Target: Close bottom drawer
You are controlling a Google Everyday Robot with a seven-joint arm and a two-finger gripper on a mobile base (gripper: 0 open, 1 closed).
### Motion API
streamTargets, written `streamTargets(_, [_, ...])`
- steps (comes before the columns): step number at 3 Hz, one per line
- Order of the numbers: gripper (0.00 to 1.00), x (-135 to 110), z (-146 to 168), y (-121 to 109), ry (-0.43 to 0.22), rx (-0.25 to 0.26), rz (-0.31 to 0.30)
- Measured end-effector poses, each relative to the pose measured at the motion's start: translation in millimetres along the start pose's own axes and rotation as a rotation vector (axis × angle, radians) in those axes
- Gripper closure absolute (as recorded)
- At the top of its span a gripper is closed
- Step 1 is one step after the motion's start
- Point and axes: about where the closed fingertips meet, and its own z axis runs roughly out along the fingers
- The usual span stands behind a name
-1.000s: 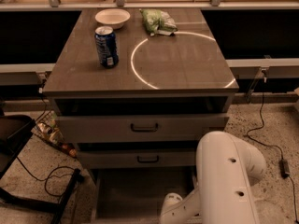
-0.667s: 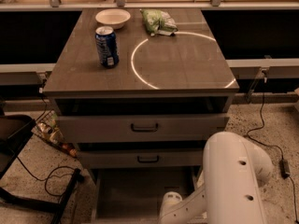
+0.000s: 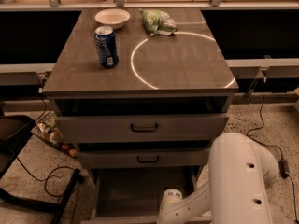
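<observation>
The bottom drawer (image 3: 140, 192) of the grey cabinet stands pulled out, its deep grey tray open and empty; its front lies at the picture's bottom edge and its handle is out of view. The middle drawer (image 3: 147, 158) and the top drawer (image 3: 144, 126) above it show their dark bar handles. My white arm (image 3: 240, 176) bends in from the lower right, and its wrist (image 3: 171, 200) hangs over the near end of the open tray. My gripper is below the picture's bottom edge, out of view.
On the cabinet top stand a blue can (image 3: 106, 46), a white bowl (image 3: 112, 17) and a green bag (image 3: 158, 21). A black stand (image 3: 14, 134) and cables (image 3: 51, 181) lie on the floor at the left. A cable and plug (image 3: 282, 167) lie at the right.
My arm's elbow has shifted a little to the right. The bottom drawer has stayed open at about the same reach.
</observation>
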Motion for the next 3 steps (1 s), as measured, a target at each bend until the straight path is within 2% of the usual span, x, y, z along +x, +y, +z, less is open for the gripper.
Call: streamTargets(3, [1.00, 1.2, -0.1, -0.3, 0.000, 0.000, 0.000])
